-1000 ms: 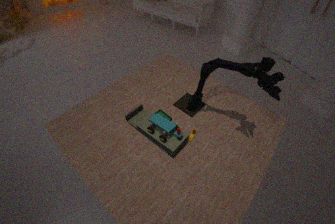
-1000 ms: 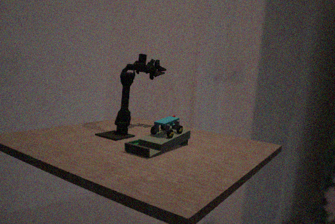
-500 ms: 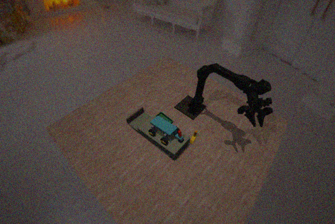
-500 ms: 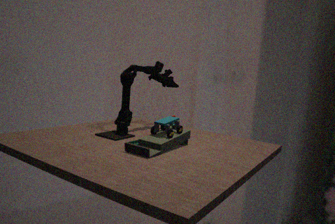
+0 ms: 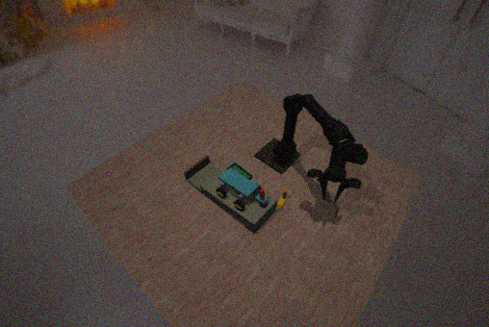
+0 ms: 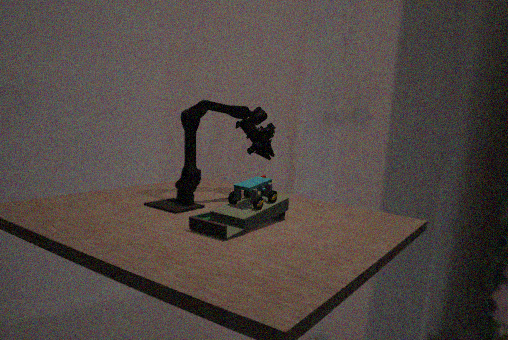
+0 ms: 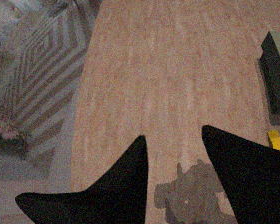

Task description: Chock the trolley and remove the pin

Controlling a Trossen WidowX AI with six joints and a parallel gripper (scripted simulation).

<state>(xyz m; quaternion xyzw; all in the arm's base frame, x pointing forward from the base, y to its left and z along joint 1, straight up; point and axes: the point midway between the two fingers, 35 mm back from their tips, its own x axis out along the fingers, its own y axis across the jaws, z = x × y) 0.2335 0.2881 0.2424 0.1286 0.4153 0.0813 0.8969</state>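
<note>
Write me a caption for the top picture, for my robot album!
Black robot fingers hang open above the table, near the yellow chock and blue trolley.

Arm bent over at elbow, gripper (image 5: 329, 199) (image 6: 271, 158) (image 7: 173, 136) up in air, pointing down, fingers part-open, nothing b/w.
</note>
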